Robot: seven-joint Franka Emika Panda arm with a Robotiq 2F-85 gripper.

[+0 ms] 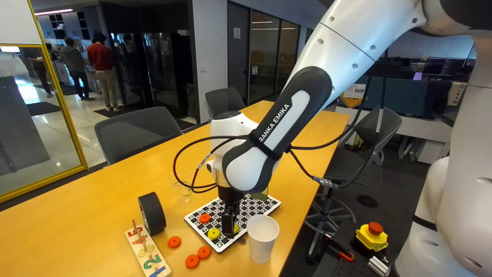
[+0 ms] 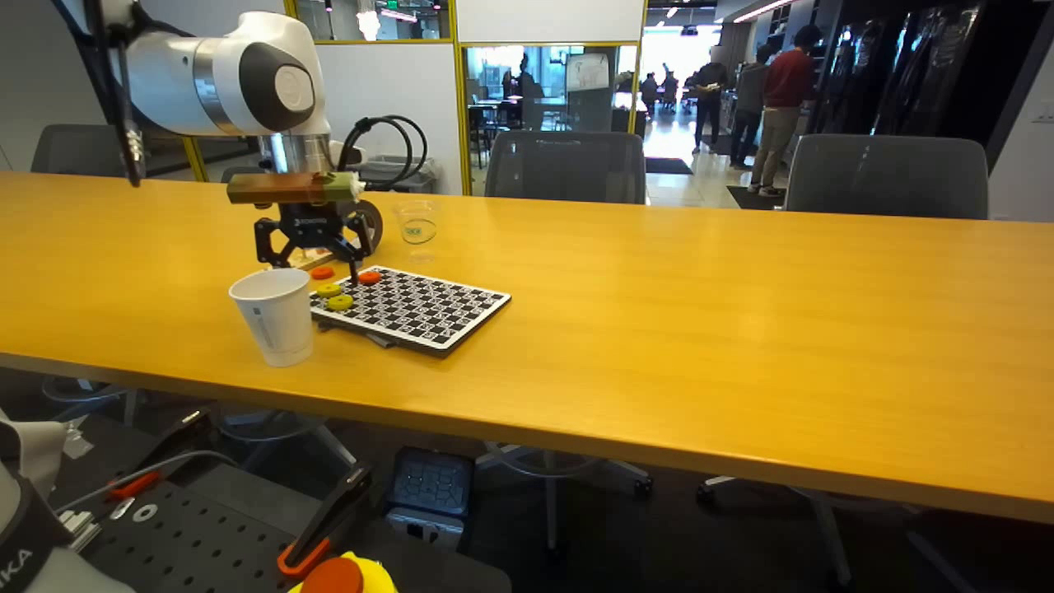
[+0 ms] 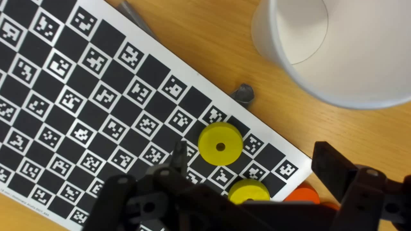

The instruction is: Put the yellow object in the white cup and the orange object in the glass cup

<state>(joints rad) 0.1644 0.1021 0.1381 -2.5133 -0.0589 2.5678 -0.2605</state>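
Grey mesh chairs line the far side of a long wooden table, with people standing well behind them. On the table, one yellow piece, a flat disc with a hole in the middle, lies on a checkered board near its long edge, and a second yellow piece lies just beside it, closer to the corner. Wide apart, the jaws hang over that end of the board; in the wrist view the first yellow piece shows between them, nearer one side, and whether they meet the board I cannot tell. Just beside the board stands the white cup, upright. One orange piece also lies on the board, while three more orange pieces lie on the table off its short edge, two of them close together. Beyond the board, on the side away from the white cup, stands the glass cup, its outline faint. Near it a black wheel-like object stands on its rim, just beside a wooden number board with pegs. Over everything reaches the white robot arm, and a yellow box with a red button sits on a dark surface beside the table
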